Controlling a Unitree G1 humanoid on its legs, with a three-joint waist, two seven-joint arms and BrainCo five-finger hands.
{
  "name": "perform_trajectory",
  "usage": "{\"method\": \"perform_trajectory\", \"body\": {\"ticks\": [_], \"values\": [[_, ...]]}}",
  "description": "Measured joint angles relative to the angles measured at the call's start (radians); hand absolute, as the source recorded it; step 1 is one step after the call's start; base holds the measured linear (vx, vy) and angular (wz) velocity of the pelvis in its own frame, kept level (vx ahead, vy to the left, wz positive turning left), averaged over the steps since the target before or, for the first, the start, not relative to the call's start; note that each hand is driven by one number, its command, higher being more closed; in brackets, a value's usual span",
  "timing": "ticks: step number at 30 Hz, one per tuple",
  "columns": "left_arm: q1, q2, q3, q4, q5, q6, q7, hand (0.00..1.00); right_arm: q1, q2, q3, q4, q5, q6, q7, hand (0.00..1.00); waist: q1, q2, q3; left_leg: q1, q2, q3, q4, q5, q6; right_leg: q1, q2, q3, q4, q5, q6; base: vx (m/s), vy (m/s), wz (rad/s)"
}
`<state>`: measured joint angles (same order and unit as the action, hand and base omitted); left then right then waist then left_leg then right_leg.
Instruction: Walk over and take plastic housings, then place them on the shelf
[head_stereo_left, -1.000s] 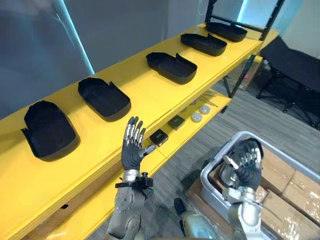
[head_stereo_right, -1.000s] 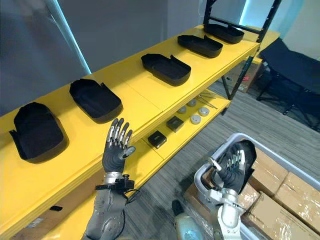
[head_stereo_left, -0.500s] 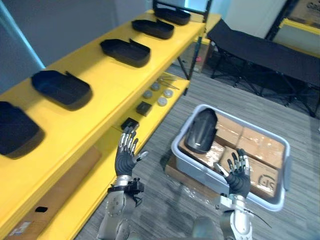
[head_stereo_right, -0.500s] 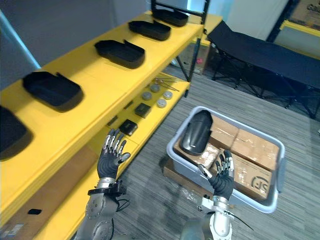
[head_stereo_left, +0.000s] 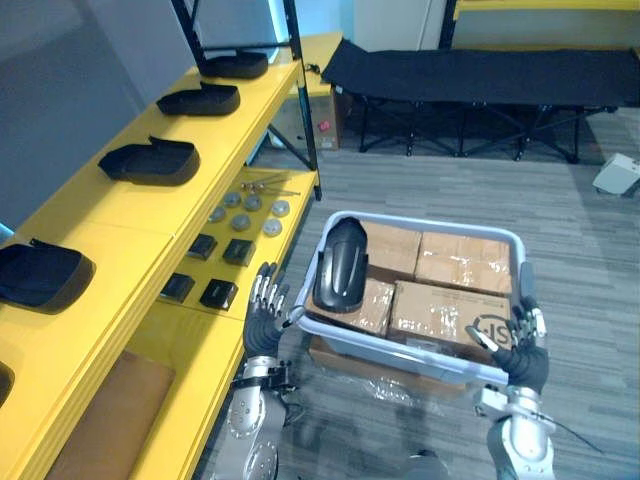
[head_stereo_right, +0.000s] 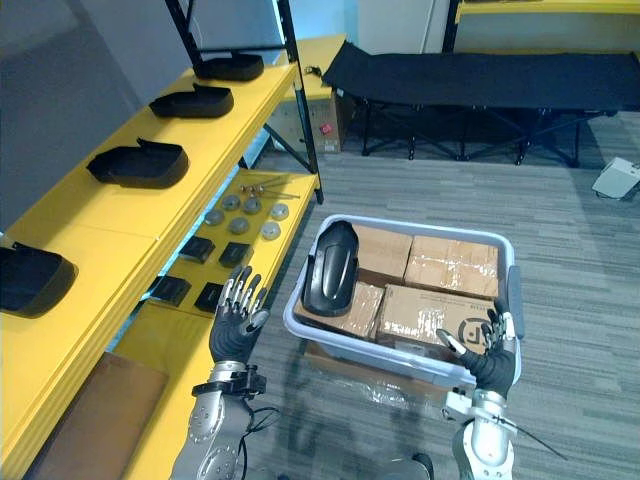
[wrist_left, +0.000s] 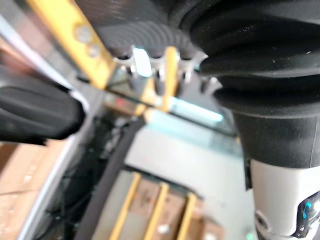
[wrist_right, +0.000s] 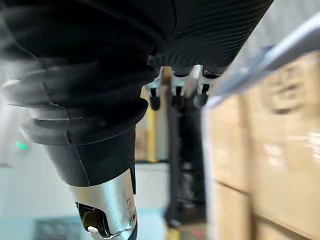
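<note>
A black plastic housing (head_stereo_left: 340, 265) lies rounded side up on cardboard boxes (head_stereo_left: 450, 290) inside a grey bin (head_stereo_left: 420, 222) on the floor. My left hand (head_stereo_left: 264, 322) is raised open just left of the bin's near corner, a short way from the housing. My right hand (head_stereo_left: 522, 350) is open at the bin's near right corner, touching nothing. Several more black housings (head_stereo_left: 150, 162) sit hollow side up along the top of the yellow shelf (head_stereo_left: 120, 215) on the left.
The shelf's lower board holds small black boxes (head_stereo_left: 218, 293) and round discs (head_stereo_left: 243, 200). A black upright post (head_stereo_left: 300, 100) stands at the shelf's far end. A black folding cot (head_stereo_left: 470, 75) spans the back. Grey carpet lies open to the right of the bin.
The camera has swung from the shelf toward the bin, which now sits in the middle of the view. Both hands stay raised and open and hold nothing.
</note>
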<state>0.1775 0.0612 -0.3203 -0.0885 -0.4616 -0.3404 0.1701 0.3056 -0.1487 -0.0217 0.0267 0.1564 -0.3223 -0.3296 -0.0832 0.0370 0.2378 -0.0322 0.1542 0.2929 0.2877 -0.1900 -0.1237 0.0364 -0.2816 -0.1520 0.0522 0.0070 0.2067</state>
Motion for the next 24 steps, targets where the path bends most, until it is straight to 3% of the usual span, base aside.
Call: {"method": "perform_trajectory", "body": {"ticks": [3,6,7,9,11,12,14,18,21,24], "values": [[0.004,0.021,0.004,-0.002,0.0,0.015,-0.026,0.0,-0.103,-0.001,-0.004,0.124,-0.002,0.024,-0.017,0.0,0.017,-0.008,0.006,-0.02,-0.001,0.0,0.02,-0.001,0.001,-0.008,0.006,-0.009,-0.019,0.027,-0.002,-0.04,0.061,-0.03],[-0.008,0.017,-0.003,-0.012,0.011,0.015,-0.024,0.0,-0.23,-0.01,-0.014,0.23,-0.005,0.043,-0.046,0.0,0.023,0.006,0.017,-0.073,0.007,-0.031,0.045,-0.001,0.002,-0.021,0.018,-0.033,-0.035,0.048,-0.011,-0.05,0.012,0.22],[-0.036,0.016,-0.02,-0.014,0.009,0.016,-0.02,0.0,-0.347,-0.04,-0.019,0.318,-0.004,0.061,-0.081,0.0,0.042,0.015,0.056,-0.105,0.011,-0.054,0.069,-0.002,0.002,-0.022,0.023,-0.046,-0.046,0.058,-0.011,-0.06,0.019,0.2],[-0.07,0.015,-0.021,-0.016,0.009,0.016,-0.017,0.0,-0.466,-0.064,-0.042,0.413,-0.002,0.079,-0.115,0.0,0.045,0.019,0.093,-0.144,0.007,-0.09,0.086,0.0,0.006,-0.029,0.024,-0.073,-0.047,0.068,-0.018,-0.11,0.025,0.41],[-0.112,0.021,-0.027,-0.017,0.01,0.017,-0.011,0.0,-0.615,-0.113,-0.071,0.532,0.015,0.11,-0.166,0.0,0.07,0.024,0.131,-0.202,0.003,-0.124,0.108,0.008,0.013,-0.054,0.027,-0.097,-0.051,0.083,-0.018,-0.17,0.044,0.44],[-0.142,0.027,-0.035,-0.016,0.01,0.017,-0.011,0.0,-0.688,-0.147,-0.087,0.586,0.029,0.128,-0.192,0.0,0.097,0.022,0.157,-0.218,-0.002,-0.132,0.108,0.02,0.018,-0.063,0.026,-0.104,-0.056,0.098,-0.024,-0.11,0.031,0.24],[-0.145,0.05,-0.04,-0.016,0.009,0.017,-0.012,0.0,-0.778,-0.195,-0.088,0.643,0.06,0.136,-0.218,0.0,0.118,0.023,0.168,-0.256,-0.016,-0.166,0.106,0.036,0.025,-0.07,0.022,-0.144,-0.064,0.112,-0.025,-0.06,0.024,0.43],[-0.142,0.052,-0.046,-0.008,0.009,0.017,-0.018,0.0,-0.931,-0.273,-0.084,0.786,0.089,0.16,-0.215,0.0,0.14,0.03,0.174,-0.288,-0.035,-0.2,0.11,0.046,0.035,-0.071,0.014,-0.186,-0.064,0.121,-0.028,-0.02,0.034,0.36],[-0.142,0.05,-0.057,0.013,0.002,0.017,-0.037,0.0,-1.006,-0.313,-0.078,0.846,0.106,0.177,-0.213,0.0,0.172,0.037,0.177,-0.297,-0.042,-0.214,0.115,0.047,0.036,-0.071,0.01,-0.207,-0.059,0.129,-0.031,-0.02,0.041,0.14],[-0.164,0.049,-0.071,0.053,-0.001,0.017,-0.075,0.0,-1.08,-0.351,-0.05,0.904,0.105,0.197,-0.208,0.0,0.185,0.062,0.201,-0.32,-0.046,-0.247,0.14,0.046,0.036,-0.073,0.011,-0.235,-0.041,0.129,-0.031,-0.04,0.048,0.18]]}}
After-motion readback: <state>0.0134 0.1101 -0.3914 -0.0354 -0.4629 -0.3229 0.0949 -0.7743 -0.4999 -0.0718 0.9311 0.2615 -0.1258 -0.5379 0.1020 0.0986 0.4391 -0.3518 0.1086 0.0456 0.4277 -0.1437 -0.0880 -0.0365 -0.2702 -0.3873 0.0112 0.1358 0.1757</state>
